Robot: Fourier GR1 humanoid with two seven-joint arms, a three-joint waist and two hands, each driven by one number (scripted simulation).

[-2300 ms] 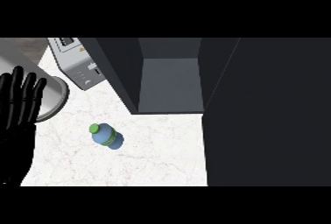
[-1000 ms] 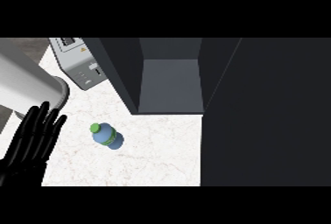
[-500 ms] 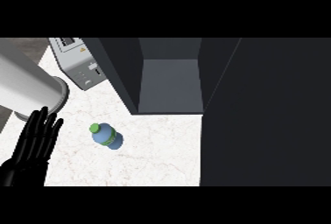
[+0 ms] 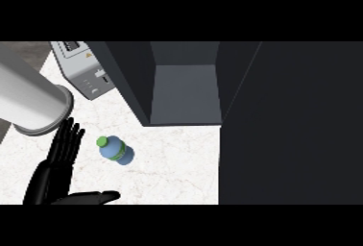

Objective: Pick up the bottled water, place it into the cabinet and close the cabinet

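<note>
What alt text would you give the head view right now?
A blue water bottle with a green cap stands on the white marble counter, just right of the open left robot hand. Behind it stands an open dark cabinet, with a toaster at upper left.

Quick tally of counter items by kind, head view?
Bottled water: 1
Cabinet, door open: 1
Toaster-like appliance: 1
Large grey-white cylinder: 1
Total: 4
</note>
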